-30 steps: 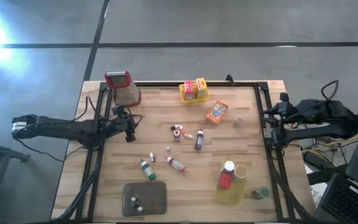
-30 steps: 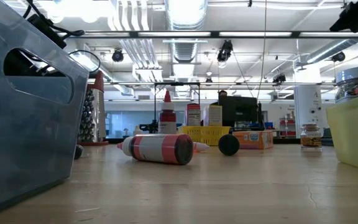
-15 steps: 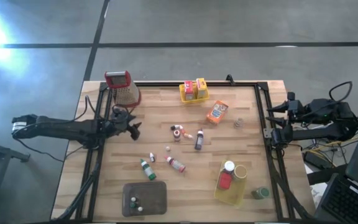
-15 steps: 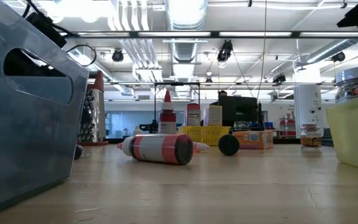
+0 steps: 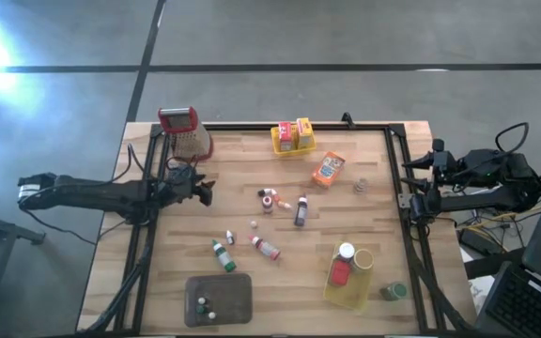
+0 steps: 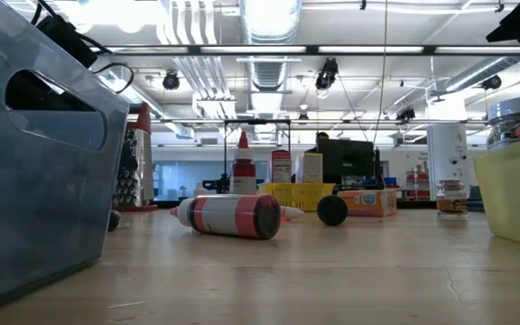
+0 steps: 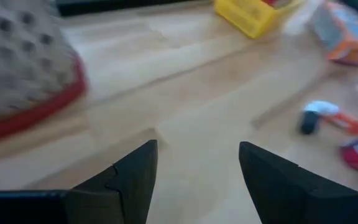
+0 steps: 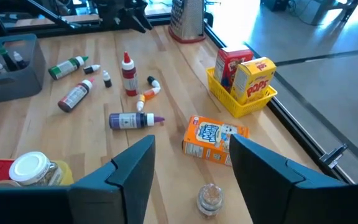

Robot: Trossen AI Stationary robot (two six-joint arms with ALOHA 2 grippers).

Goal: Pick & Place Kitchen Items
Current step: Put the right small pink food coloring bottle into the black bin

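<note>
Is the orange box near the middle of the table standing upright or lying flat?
Lying flat. The orange box rests on its broad side with its printed face up, beside the yellow basket.

Left tool [image 5: 205,191] over desk [image 5: 252,160] nr grater [image 5: 186,132]; right tool [image 5: 427,161] at desk's right edge; small bottles [image 5: 261,246] scattered mid-desk.

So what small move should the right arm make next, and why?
Probably reach in toward the orange box. The right end effector sits open and empty at the table's right edge, and that box lies loose on the wood near it, outside the yellow basket.
</note>
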